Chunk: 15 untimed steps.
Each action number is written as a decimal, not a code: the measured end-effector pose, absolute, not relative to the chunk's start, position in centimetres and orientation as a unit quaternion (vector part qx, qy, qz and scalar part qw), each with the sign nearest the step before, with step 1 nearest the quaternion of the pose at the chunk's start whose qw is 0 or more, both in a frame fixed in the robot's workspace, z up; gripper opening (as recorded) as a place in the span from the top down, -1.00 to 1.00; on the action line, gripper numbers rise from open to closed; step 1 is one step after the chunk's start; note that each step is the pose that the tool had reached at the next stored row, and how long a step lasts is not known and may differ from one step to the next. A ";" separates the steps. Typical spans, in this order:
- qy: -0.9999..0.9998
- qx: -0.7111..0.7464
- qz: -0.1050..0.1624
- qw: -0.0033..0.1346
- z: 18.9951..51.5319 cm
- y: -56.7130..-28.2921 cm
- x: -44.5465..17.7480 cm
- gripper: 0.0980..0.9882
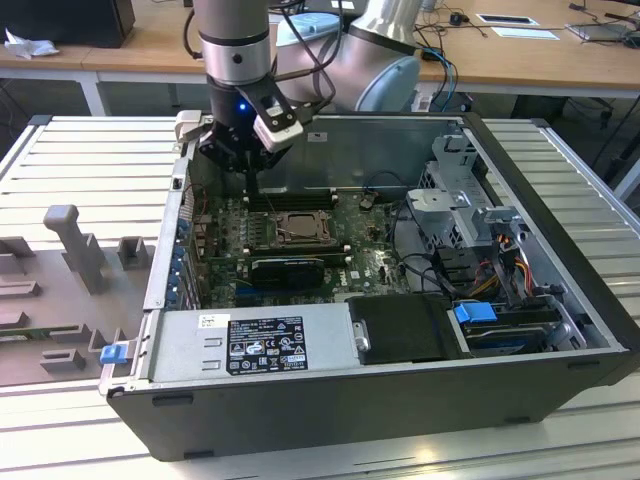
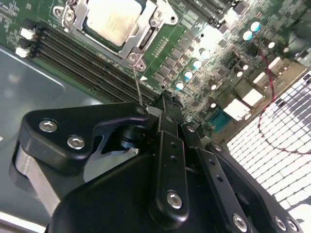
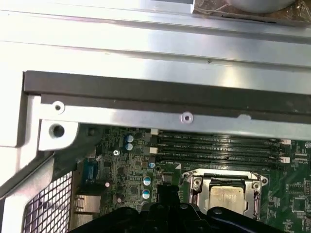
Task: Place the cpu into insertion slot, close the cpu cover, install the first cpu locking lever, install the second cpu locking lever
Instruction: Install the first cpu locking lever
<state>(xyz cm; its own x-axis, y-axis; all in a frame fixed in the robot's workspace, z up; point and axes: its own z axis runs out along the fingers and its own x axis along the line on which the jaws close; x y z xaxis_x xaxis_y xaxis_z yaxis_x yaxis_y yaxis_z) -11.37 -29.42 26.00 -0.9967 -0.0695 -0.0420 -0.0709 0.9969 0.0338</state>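
cpu point(image 2: 114, 19) seated in insertion slot point(image 1: 275, 240), centre-left of exterior view | cpu cover point(image 2: 145, 35) down over it | gripper point(image 2: 165, 99) closed on nothing, beside thin upright locking lever point(image 2: 137, 85) | levers, I judge, not latched yet

silver cpu point(image 2: 112, 19) within lowered cpu cover point(image 2: 144, 39)

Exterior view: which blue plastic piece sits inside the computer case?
The blue tab at the exterior view's right; the blue clip juts from the case at its outer corner.
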 end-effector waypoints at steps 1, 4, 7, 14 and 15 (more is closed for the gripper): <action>0.999 -0.035 0.018 0.020 26.0 -29.3 -11.3 0.98; 0.999 -0.035 0.018 0.020 25.9 -28.9 -10.2 0.98; 0.999 -0.035 0.018 0.020 25.8 -28.9 -8.5 0.98; 0.999 -0.031 0.033 0.021 25.3 -28.8 -5.7 0.98; 0.999 -0.030 0.033 0.021 25.2 -28.8 -5.6 0.98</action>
<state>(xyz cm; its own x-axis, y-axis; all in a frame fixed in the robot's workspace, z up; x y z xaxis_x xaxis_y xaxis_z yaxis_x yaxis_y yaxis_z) -5.64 -28.84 25.18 -0.9973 -0.0586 -0.0433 -0.0613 0.9960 0.0648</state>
